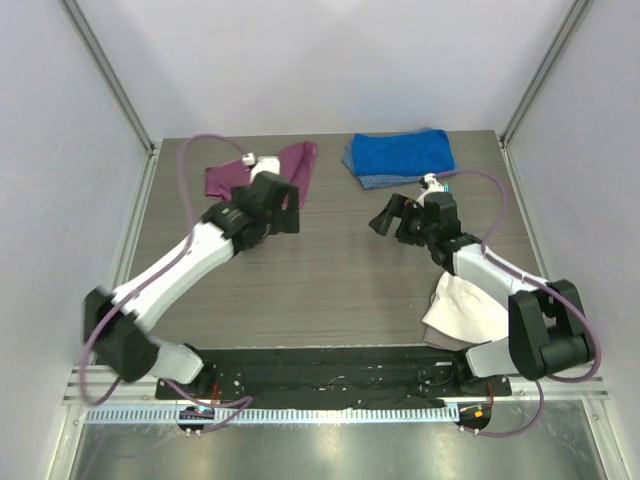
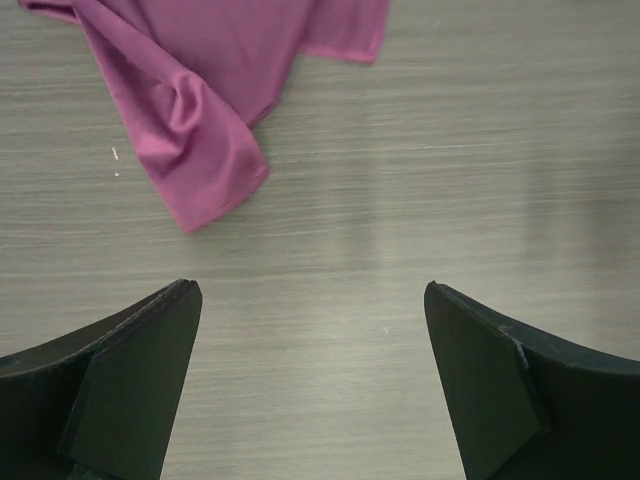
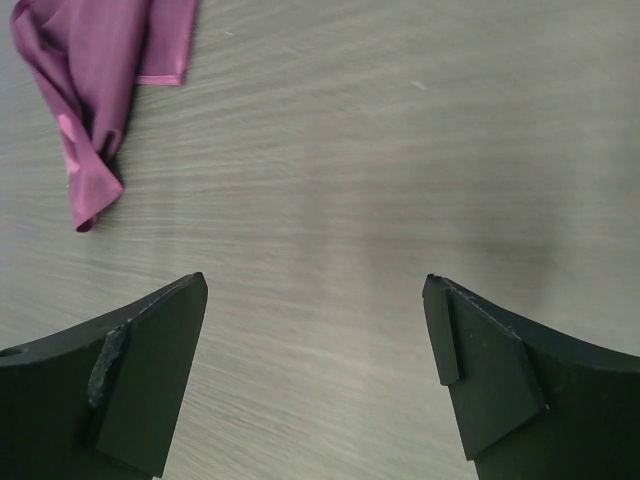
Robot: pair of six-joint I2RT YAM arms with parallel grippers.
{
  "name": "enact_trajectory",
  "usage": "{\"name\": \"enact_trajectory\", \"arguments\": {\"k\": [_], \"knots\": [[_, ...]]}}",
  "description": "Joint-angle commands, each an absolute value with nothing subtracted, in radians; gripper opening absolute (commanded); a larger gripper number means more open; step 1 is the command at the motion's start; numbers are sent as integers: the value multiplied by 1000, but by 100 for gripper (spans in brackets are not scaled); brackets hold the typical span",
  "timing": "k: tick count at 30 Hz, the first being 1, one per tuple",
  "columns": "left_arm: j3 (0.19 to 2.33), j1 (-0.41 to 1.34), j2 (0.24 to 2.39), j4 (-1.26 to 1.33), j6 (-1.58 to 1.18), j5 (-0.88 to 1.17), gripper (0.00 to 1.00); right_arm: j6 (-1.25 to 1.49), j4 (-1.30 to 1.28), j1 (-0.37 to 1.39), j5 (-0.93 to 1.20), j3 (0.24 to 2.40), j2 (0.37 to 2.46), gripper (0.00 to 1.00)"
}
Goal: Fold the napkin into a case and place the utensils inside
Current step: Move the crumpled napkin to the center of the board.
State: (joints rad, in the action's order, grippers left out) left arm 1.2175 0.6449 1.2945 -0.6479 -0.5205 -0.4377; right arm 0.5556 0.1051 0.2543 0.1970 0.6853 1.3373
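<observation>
Two robot arms hover over a grey table, the left gripper and right gripper both spread wide and holding nothing. The crumpled purple napkin lies at the table's far left, just beyond the left gripper. A blue towel lies at the far right and a white cloth beneath the right arm.

A grey, wood-grained counter is filling the middle of the top view. A crumpled magenta napkin is lying on it in the upper left of the frame, one corner folded over itself. A thick blue towel is resting at the upper right, well apart from the napkin. A white cloth is lying at the lower right, only partly showing.
</observation>
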Motion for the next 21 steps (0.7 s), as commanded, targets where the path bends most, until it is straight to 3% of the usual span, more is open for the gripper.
{"name": "enact_trajectory", "arguments": {"k": [1, 6, 10, 15, 18, 19, 21], "knots": [[1408, 603, 1581, -767, -416, -503, 100, 474, 110, 284, 222, 808, 1408, 100], [1505, 536, 1836, -772, -413, -473, 95, 455, 190, 288, 238, 746, 1393, 100], [1522, 500, 1925, -744, -410, -503, 87, 459, 246, 310, 271, 709, 1413, 100], [1476, 448, 1970, -666, -420, -477, 86, 451, 245, 353, 262, 732, 1462, 100], [1454, 405, 1994, -614, -428, -436, 76, 436, 229, 383, 241, 747, 1483, 100], [1439, 396, 1993, -588, -426, -419, 64, 427, 222, 393, 215, 753, 1489, 100], [1427, 371, 1993, -558, -433, -382, 51, 416, 200, 425, 175, 775, 1511, 100]]}}
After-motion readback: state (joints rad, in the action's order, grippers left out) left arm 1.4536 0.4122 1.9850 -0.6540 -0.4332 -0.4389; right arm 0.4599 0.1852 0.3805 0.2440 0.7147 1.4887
